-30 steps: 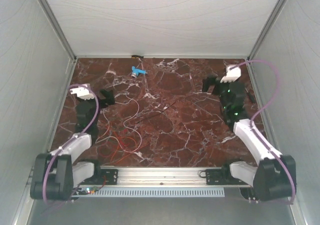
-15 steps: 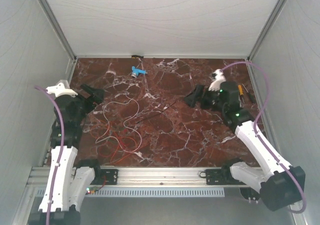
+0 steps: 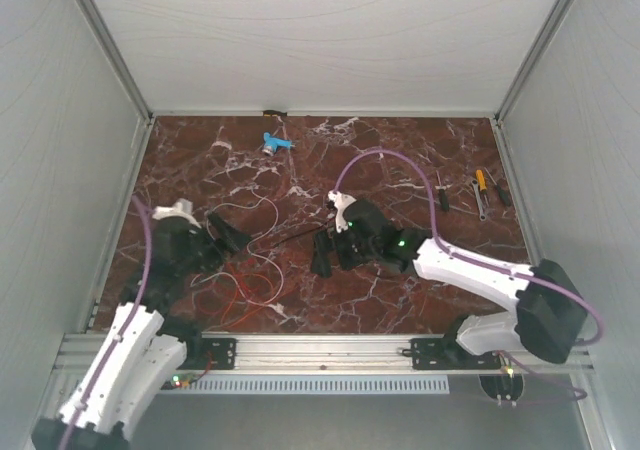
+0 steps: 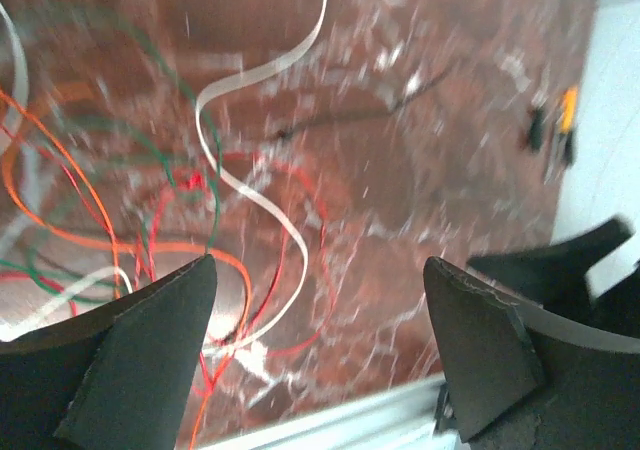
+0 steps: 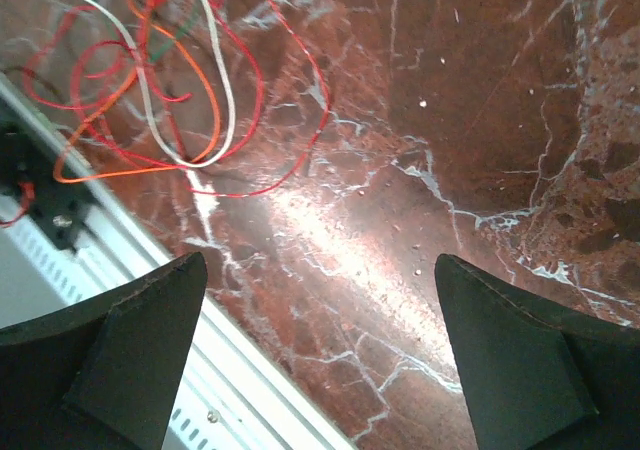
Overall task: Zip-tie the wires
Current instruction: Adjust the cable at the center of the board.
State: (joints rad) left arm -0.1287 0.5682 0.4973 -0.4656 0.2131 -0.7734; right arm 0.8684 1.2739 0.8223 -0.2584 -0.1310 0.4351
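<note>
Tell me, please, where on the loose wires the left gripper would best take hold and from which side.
Probably where the red, orange and white strands of the wires cross in a bunch, from straight above with the left gripper, jaws across them: they lie flat on the table, too thin for a side approach.

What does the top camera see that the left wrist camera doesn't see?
Only the top camera shows the little blue piece near the back edge, and the left arm and right arm at full length. Only the left wrist camera shows thin green strands mixed in among the wires. Both show the red, orange and white wires curling on the marble table, and the small tools near the right edge.
</note>
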